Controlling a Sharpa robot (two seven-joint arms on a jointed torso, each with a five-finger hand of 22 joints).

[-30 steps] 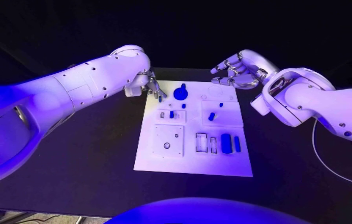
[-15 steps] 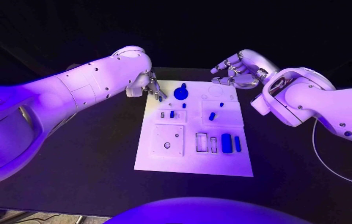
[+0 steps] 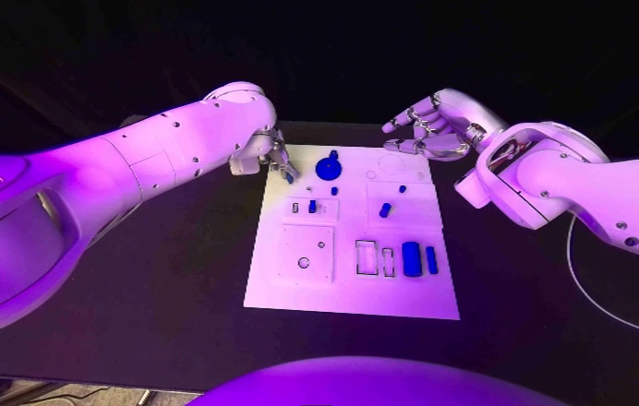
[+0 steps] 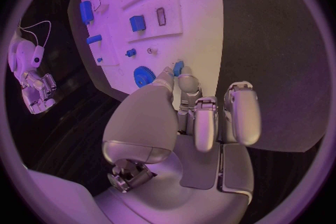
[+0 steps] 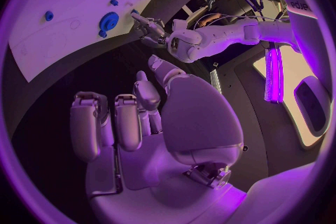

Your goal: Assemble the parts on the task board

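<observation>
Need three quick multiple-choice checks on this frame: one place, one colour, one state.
1. Where is the round gear?
A. At the task board's far end, near the left hand
B. At the board's near edge
C. Off the board, on the table

2. What colour are the parts?
A. Red
B. Blue
C. Yellow

3. What is the right hand doing?
A. Gripping the gear
B. Pressing on the board
C. Holding nothing, fingers apart

Key: 1 A, the head view shows the gear at the far end beside the left hand's fingers. 2 B, every piece on the board is blue. 3 C, the right wrist view shows bare, separated fingers.
</observation>
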